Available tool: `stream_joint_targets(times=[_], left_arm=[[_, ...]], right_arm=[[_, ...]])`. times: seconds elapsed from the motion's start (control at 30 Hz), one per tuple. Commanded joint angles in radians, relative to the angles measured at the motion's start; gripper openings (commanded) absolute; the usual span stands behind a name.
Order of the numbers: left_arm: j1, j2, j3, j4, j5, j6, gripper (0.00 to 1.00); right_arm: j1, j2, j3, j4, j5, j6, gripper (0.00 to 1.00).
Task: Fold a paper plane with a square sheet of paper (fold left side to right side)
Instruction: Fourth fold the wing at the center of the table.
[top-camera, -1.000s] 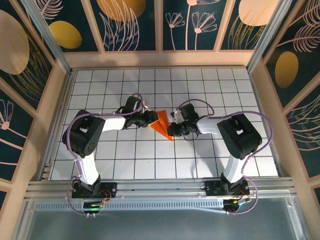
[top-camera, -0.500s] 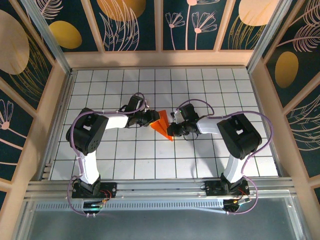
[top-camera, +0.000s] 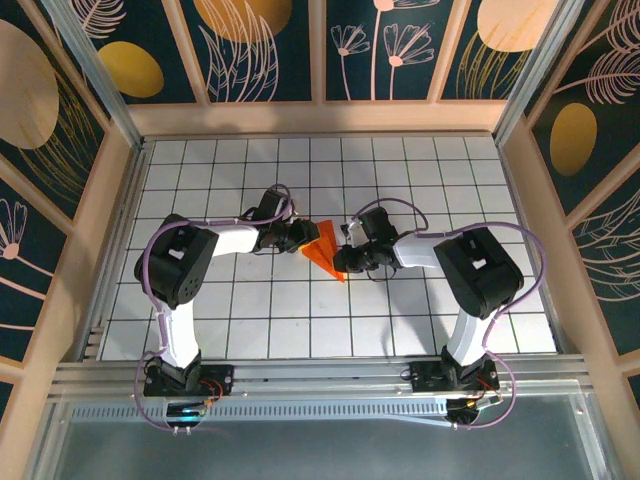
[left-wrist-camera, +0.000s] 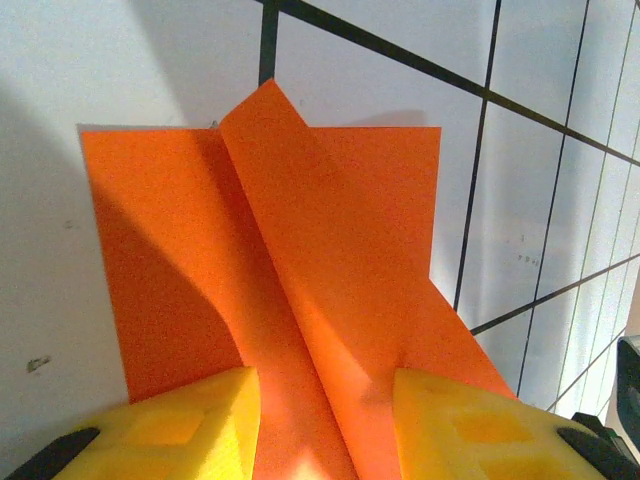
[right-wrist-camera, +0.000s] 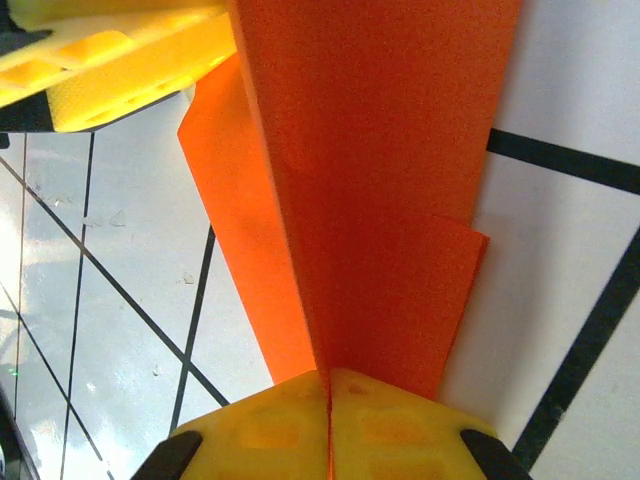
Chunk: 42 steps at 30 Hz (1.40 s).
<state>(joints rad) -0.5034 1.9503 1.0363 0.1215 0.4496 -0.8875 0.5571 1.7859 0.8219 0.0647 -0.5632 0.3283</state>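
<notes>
The bright orange sheet of paper (top-camera: 325, 250) is folded into a creased, pointed paper plane shape and sits at the middle of the gridded table between both grippers. My left gripper (top-camera: 303, 237) is at its left end. In the left wrist view the paper (left-wrist-camera: 330, 250) has a raised centre fold running between the yellow pads (left-wrist-camera: 200, 420), and the left gripper (left-wrist-camera: 325, 420) stands open astride that fold. My right gripper (top-camera: 343, 255) holds the right end. In the right wrist view it (right-wrist-camera: 330, 400) is shut on the upright layers of the paper (right-wrist-camera: 380, 180).
White tiles with black grid lines (top-camera: 300, 310) surround the paper on all sides. Wooden walls (top-camera: 110, 230) border the table left, right and back. The left gripper's yellow finger (right-wrist-camera: 120, 60) appears at the top left of the right wrist view.
The left arm's elbow has shifted a little to the right while its gripper stayed at the paper. The right gripper and the paper are where they were.
</notes>
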Motion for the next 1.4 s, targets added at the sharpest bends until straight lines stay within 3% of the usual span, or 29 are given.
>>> stream_joint_targets(times=[0.0, 0.33, 0.63, 1.07, 1.37], left_arm=[[-0.004, 0.049, 0.007, -0.063, -0.055, 0.033, 0.40], [-0.006, 0.048, 0.014, -0.083, -0.068, 0.045, 0.40], [-0.007, 0.042, 0.016, -0.083, -0.067, 0.046, 0.40], [-0.008, 0.042, 0.019, -0.079, -0.061, 0.045, 0.40], [-0.007, 0.041, 0.021, -0.080, -0.062, 0.044, 0.40]], right_arm=[[-0.004, -0.020, 0.001, 0.023, -0.027, 0.011, 0.10], [-0.004, -0.078, 0.023, -0.022, -0.011, -0.009, 0.21], [-0.056, -0.087, 0.066, -0.005, -0.084, 0.006, 0.35], [-0.057, 0.050, 0.165, 0.030, -0.123, 0.025, 0.35], [-0.057, 0.076, 0.180, 0.003, -0.100, 0.011, 0.23]])
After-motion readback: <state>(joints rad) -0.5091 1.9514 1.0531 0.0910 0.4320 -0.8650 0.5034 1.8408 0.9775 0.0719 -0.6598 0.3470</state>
